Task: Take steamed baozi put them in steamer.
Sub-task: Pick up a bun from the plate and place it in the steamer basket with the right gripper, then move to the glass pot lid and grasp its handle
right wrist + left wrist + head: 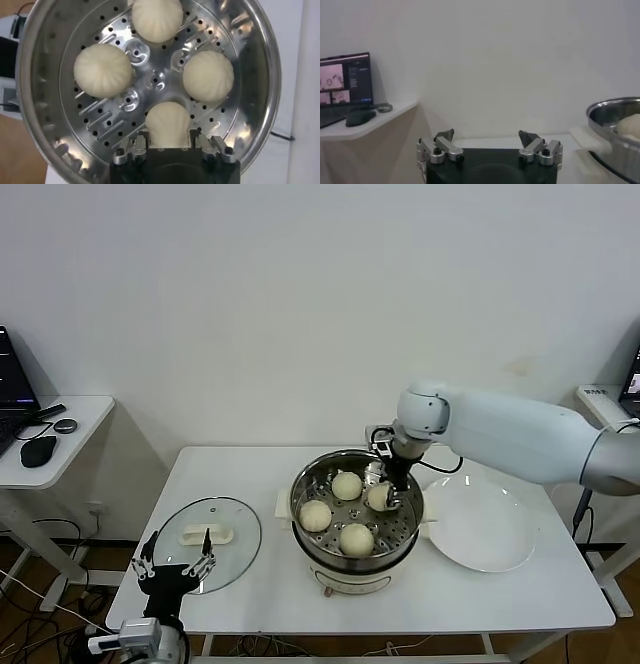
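The steel steamer stands mid-table on its cream base. Three baozi lie free on its perforated tray. My right gripper reaches down inside the pot and is shut on the fourth baozi, which sits low on the tray. In the right wrist view the gripper clasps that bun from both sides, with the other three around the tray of the steamer. My left gripper is parked open and empty at the table's front left; it also shows in the left wrist view.
A round glass lid with a cream handle lies left of the steamer. A flat white plate lies bare to its right. A side desk with a mouse and laptop stands far left. The steamer's rim shows in the left wrist view.
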